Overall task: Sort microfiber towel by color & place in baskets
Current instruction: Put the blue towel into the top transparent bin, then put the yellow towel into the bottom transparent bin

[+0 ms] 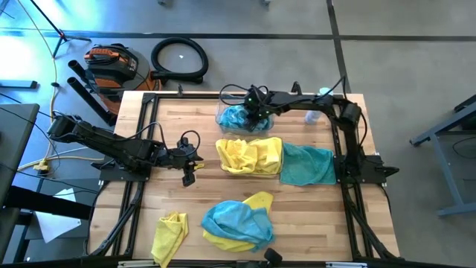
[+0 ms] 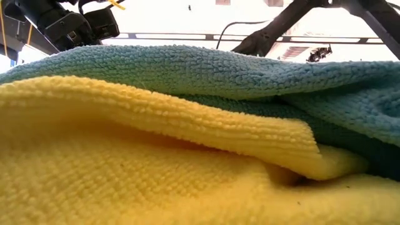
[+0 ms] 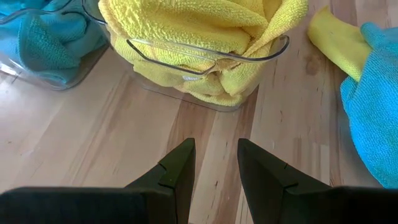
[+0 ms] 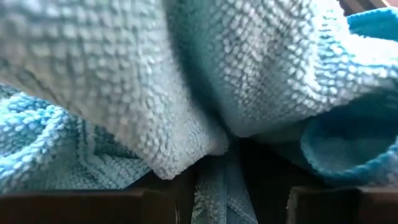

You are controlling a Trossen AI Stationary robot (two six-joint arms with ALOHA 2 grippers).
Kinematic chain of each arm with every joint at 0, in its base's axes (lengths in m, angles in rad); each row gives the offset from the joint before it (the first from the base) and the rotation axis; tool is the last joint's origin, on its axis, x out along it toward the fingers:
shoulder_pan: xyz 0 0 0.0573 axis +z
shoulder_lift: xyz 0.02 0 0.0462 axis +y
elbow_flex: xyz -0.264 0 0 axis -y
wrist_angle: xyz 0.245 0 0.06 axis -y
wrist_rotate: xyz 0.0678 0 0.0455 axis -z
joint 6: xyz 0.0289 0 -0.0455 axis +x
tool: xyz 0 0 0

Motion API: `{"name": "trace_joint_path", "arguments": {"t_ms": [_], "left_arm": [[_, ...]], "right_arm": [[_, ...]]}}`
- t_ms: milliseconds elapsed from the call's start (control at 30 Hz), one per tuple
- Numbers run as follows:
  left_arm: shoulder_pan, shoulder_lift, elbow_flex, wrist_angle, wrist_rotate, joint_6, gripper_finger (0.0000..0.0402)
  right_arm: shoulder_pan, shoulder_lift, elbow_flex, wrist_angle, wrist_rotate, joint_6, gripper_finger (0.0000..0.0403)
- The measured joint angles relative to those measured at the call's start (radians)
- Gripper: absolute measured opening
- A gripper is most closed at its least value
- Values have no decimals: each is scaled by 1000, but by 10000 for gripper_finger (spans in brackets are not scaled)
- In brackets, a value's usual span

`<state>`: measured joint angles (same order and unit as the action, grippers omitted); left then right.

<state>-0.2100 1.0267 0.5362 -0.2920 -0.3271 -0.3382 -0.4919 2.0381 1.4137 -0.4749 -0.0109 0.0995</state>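
Note:
Teal towels (image 1: 239,117) fill the far clear basket (image 3: 37,78). My right gripper (image 1: 256,110) reaches down into them, open. Yellow towels (image 1: 249,155) are heaped in the second basket (image 3: 205,59) at the table's middle. A teal towel (image 1: 309,165) lies spread on the table just right of that basket. Near the front edge a teal towel (image 1: 236,222) rests on a yellow one (image 1: 256,201). Another yellow towel (image 1: 169,234) lies crumpled at the front left. My left gripper (image 3: 216,146) hovers open above bare wood, left of the yellow basket. My right gripper comes at the teal towels in the far basket from above, slanting down. A fold of teal cloth (image 4: 217,199) lies in the gap between its open fingers. The fingertips are buried in cloth, so I cannot tell whether they pinch it.
A small clear bottle (image 1: 314,115) stands at the far right of the table. The teal-on-yellow front pile (image 2: 187,125) fills the low view. Black frame rails (image 1: 141,141) run along the table's left and right sides. Bare wood (image 1: 186,205) lies between the left gripper and the front towels.

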Motion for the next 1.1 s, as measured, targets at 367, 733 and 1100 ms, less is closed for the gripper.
{"name": "trace_joint_path", "arguments": {"t_ms": [367,733,1100], "left_arm": [[0,0,0,0,-1,0,110],[0,0,0,1,-9,-59,110],[0,4,0,6,-57,-78,110]], "right_arm": [[2,-212,44,-132,-3,5,124],[31,-402,-10,-289,46,5,124],[229,-925,-572,-151,132,284,124]]}}
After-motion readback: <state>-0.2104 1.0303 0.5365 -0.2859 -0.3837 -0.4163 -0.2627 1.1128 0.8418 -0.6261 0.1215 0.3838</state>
